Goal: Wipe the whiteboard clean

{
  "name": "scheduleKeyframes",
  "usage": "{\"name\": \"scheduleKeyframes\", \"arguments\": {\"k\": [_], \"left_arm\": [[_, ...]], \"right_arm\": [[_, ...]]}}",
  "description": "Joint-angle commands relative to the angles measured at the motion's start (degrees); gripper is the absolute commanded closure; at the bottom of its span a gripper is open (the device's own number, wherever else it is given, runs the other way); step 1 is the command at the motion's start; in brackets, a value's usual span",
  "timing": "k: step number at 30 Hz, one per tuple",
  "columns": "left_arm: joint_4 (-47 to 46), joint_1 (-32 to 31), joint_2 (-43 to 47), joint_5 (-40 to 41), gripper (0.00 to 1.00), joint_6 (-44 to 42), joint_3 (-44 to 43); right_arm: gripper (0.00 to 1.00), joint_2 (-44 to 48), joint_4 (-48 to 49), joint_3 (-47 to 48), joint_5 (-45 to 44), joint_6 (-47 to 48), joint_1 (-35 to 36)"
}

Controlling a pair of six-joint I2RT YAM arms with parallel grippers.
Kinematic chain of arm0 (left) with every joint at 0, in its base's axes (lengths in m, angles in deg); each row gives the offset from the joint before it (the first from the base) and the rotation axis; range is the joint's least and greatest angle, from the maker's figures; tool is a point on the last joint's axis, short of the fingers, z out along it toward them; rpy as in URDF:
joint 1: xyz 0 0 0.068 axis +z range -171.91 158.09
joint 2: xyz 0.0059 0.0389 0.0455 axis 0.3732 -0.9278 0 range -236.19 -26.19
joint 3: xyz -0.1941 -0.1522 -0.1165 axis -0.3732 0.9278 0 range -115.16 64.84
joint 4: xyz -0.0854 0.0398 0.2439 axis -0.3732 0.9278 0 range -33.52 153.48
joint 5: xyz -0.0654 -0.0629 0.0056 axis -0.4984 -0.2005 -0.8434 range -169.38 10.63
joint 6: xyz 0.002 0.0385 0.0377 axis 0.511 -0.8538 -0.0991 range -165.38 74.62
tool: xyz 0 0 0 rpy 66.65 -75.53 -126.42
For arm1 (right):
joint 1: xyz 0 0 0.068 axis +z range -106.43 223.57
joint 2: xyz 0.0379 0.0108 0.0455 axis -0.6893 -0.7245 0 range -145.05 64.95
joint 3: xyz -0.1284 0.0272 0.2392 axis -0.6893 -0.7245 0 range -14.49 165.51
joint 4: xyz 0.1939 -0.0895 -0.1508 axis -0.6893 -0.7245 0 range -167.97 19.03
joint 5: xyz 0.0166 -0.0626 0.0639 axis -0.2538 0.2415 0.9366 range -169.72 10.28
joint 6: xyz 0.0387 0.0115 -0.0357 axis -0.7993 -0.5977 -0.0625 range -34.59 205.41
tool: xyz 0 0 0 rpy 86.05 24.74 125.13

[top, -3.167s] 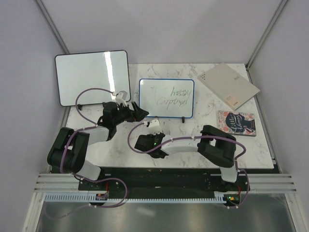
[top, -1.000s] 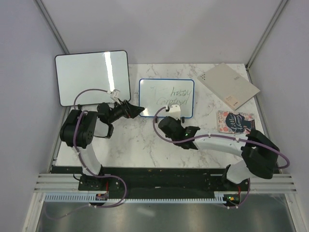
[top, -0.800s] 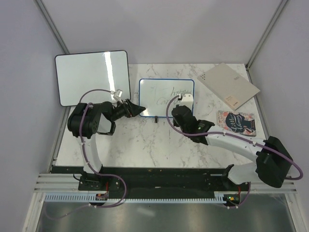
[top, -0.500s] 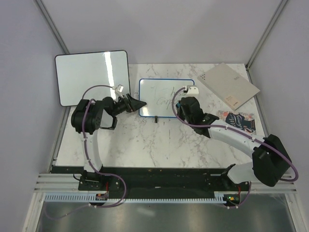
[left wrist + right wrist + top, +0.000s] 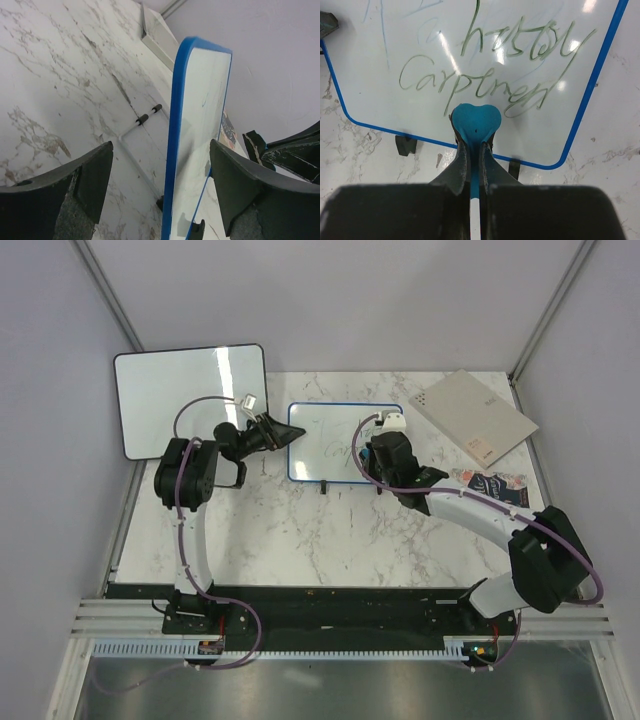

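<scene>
My right end effector (image 5: pixel 383 443), pinching the blue eraser (image 5: pixel 476 120), has swung up to the whiteboard (image 5: pixel 330 440) near the far edge of the desk (image 5: pixel 300 530). The left end effector (image 5: pixel 160 165) sits spread astride its side. The green writing (image 5: pixel 485 75) remains, so I judge wiping is next.

White marble counter (image 5: pixel 300 540) had the whiteboard (image 5: pixel 325 440) standing mid-back, beige pad (image 5: pixel 475 418) and paperback (image 5: pixel 497 488) to its right, bigger board (image 5: pixel 185 400) to its left.
</scene>
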Motion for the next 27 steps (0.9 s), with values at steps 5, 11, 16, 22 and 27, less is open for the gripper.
{"name": "scheduleKeyframes", "arguments": {"k": [5,11,16,22,27], "left_arm": [[-19.6,0.2,-1.9,-1.0,0.16,4.1,-8.7],[-16.3,0.1,-3.1,-2.4,0.20,4.9,-14.4],[-14.4,0.0,-2.6,-3.1,0.23,3.6,-14.8],[-14.6,-0.2,-4.2,-4.8,0.48,5.4,-16.7],[-14.8,-0.1,-5.0,-5.9,0.66,5.8,-16.6]], "right_arm": [[1.00,-1.7,4.0,3.4,2.3,1.0,-1.7],[1.00,-2.7,4.5,3.8,3.0,0.9,-2.4],[1.00,-3.1,4.5,4.5,2.8,1.1,-2.7],[1.00,-2.8,4.8,5.2,0.2,2.1,-2.9],[1.00,-3.2,5.1,5.4,-1.1,3.4,-3.2]]}}
